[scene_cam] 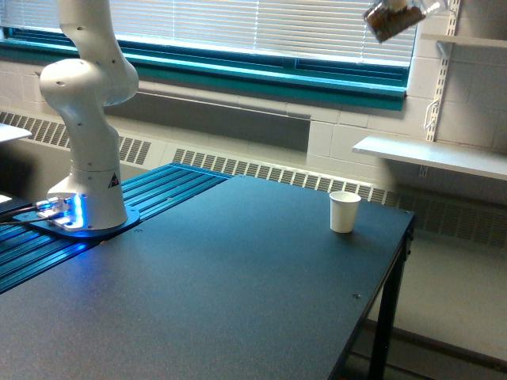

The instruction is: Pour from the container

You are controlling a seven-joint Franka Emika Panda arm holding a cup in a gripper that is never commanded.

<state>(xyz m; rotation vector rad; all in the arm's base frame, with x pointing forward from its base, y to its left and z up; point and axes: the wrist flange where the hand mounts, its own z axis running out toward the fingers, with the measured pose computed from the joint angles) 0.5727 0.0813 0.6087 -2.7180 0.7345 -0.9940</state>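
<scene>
At the upper right of the frame, hard against the top edge, the clear cup (390, 20) hangs high in the air, tilted, with brown granular matter visible through its wall. It sits above and slightly to the right of the white paper cup (344, 211), which stands upright near the far right corner of the dark worktop (238, 277); the two are well apart vertically.

Handling assessment: the cup appears small, thin-walled and rigid, probably light even when loaded. The loose granules are likely to shift and run suddenly as tilt increases, so a gradual rotation seems advisable. The side handle would be the natural hold, though it cannot be clearly made out here.

Concealed or unclear: the end effector lies beyond the top edge, so its opening and its hold on the cup cannot be told. The upper arm is cut off; only the base and lower column (85, 103) show at left. The cup is blurred; its rim, fill level and any spillage are indistinct.
</scene>
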